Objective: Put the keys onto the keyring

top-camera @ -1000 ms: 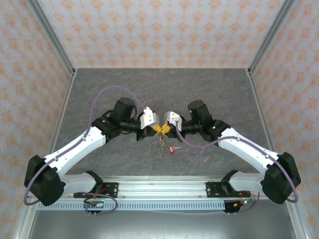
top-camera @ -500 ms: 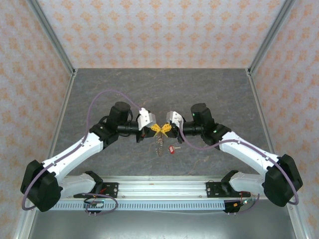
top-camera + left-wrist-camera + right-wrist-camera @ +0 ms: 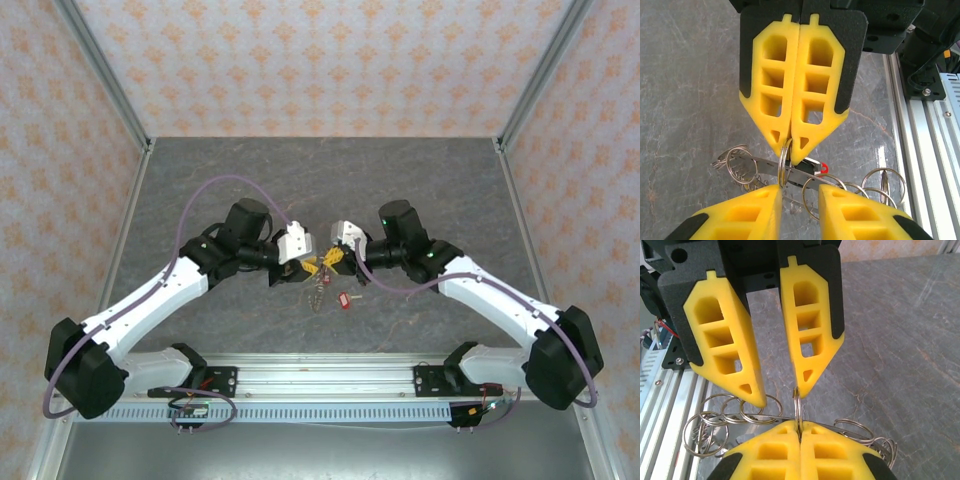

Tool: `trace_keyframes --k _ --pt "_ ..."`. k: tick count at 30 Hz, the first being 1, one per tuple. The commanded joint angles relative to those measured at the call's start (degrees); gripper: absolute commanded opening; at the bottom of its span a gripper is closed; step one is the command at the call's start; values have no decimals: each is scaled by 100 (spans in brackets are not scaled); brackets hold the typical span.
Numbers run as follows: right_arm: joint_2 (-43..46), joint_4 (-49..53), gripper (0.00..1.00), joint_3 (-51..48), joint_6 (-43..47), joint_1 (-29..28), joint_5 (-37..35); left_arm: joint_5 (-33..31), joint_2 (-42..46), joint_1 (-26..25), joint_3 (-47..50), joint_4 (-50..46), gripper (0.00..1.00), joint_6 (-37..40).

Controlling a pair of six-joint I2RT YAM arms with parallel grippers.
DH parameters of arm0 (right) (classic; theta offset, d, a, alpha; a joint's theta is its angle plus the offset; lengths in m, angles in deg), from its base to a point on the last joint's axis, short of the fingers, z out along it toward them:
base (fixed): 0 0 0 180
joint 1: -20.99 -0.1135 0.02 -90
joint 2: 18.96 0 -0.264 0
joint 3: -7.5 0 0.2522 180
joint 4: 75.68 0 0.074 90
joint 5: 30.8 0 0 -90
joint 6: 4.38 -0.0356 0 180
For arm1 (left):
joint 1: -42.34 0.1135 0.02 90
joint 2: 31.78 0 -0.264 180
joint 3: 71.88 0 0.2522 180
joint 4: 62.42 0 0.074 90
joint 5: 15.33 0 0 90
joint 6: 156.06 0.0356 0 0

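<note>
**Top external view.** My left tool (image 3: 308,266) and right tool (image 3: 331,259) meet tip to tip over the middle of the grey desk (image 3: 420,190). Metal split rings show as a bunch just below the tips in the picture. One red-tagged key (image 3: 345,299) lies apart, just right of the bunch.

**Left wrist view.** The left tool (image 3: 799,192), at the bottom edge, has its jaws apart and clamps nothing. Facing it, the right tool (image 3: 790,154) is closed, its tips pinching a thin ring (image 3: 783,167) seen edge-on. I cannot tell whether this is the keyring itself or one of the small split rings (image 3: 742,165) strung to either side. A red tag (image 3: 824,168) shows just behind.

**Right wrist view.** The right tool (image 3: 800,427) presses its pads together on the thin ring (image 3: 797,407), which stands upright. The left tool (image 3: 780,395), above, is parted. One of its tips is just beside the ring's top; I cannot tell whether they touch. More split rings (image 3: 715,427) fan out low on both sides.
</note>
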Motion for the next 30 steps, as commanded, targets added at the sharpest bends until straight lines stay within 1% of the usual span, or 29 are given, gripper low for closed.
trace_keyframes --k 1,13,24,26,28,30 --pt "-28 122 0 294 255 -22 173 -196 -68 -74 -164 27 26 56" --pt "-140 225 0 389 381 -71 240 -291 -92 -93 -92 372 26 -134" --pt "-191 199 0 458 419 -93 266 -281 -186 -137 -152 286 24 -82" --pt "-189 205 0 453 417 -102 257 -249 -200 -137 -179 283 21 -74" --pt "-204 204 0 432 425 -106 208 -234 -213 -137 -220 263 14 -72" --pt "-195 199 0 389 442 -104 81 -311 -235 -143 -263 203 0 -71"
